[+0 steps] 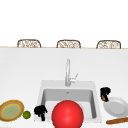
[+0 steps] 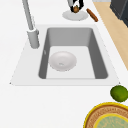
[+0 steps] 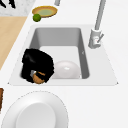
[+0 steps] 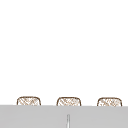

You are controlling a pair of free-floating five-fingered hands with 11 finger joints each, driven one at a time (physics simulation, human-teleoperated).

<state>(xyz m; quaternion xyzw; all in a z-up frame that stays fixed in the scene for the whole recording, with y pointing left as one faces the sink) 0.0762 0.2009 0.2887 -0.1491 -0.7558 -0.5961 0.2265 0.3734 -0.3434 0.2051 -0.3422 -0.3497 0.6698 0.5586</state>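
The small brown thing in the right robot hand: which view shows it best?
The right side view: the small brown thing sits large and near, the right robot hand curled around it. The front view shows a speck; the left side view shows it far off beside the white plate.

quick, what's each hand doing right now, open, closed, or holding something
Left hand: fingers curled, holding nothing, beside the sink near the lime.
Right hand: shut on a small brown object, beside the white plate.

Red ball [image 1: 67, 114] before sink [image 1: 42, 90], lime [image 1: 26, 114] beside yellow-rimmed plate [image 1: 11, 110], faucet [image 1: 67, 72]
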